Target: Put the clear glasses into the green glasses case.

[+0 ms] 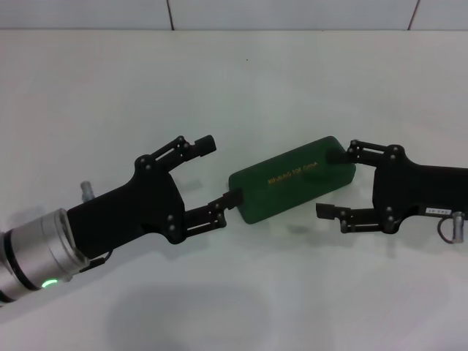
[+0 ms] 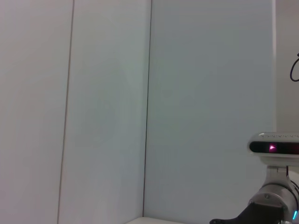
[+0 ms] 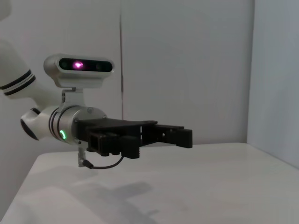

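Note:
The green glasses case (image 1: pixel 292 189) lies shut on the white table (image 1: pixel 234 88), slanted, with gold lettering on its lid. My left gripper (image 1: pixel 221 170) is open at the case's left end, and its lower fingertip (image 1: pixel 234 197) hovers well above that end. My right gripper (image 1: pixel 329 183) is open at the case's right end, with its upper fingertip (image 1: pixel 338 156) hovering above the case. The left gripper (image 3: pixel 159 135) also shows in the right wrist view, seen from the side above the table. The clear glasses are out of view.
A pale panelled wall (image 1: pixel 292 11) runs along the table's far edge. In the left wrist view there is only that wall and the right arm's wrist camera (image 2: pixel 273 147).

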Robot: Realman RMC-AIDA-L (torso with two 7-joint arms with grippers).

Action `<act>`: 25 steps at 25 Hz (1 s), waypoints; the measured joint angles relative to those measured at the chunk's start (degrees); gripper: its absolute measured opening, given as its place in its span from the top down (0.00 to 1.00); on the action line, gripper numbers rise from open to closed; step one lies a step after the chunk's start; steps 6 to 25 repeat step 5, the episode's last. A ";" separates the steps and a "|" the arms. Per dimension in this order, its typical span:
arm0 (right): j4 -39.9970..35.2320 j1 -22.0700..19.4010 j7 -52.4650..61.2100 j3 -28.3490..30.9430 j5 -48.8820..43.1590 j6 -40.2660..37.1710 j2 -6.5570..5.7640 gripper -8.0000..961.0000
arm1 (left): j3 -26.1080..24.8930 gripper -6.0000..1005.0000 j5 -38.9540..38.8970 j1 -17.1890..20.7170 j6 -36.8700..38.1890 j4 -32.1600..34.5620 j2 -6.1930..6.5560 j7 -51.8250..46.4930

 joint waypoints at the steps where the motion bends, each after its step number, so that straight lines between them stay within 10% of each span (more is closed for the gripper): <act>1: -0.01 0.03 -0.22 0.08 -0.13 0.04 0.13 0.12 | 0.01 0.14 0.01 0.05 0.00 0.00 -0.05 0.11; 25: -0.08 -0.09 -0.78 0.40 -0.16 0.56 0.56 0.12 | -0.04 0.14 0.04 0.15 0.02 -0.01 -0.14 0.18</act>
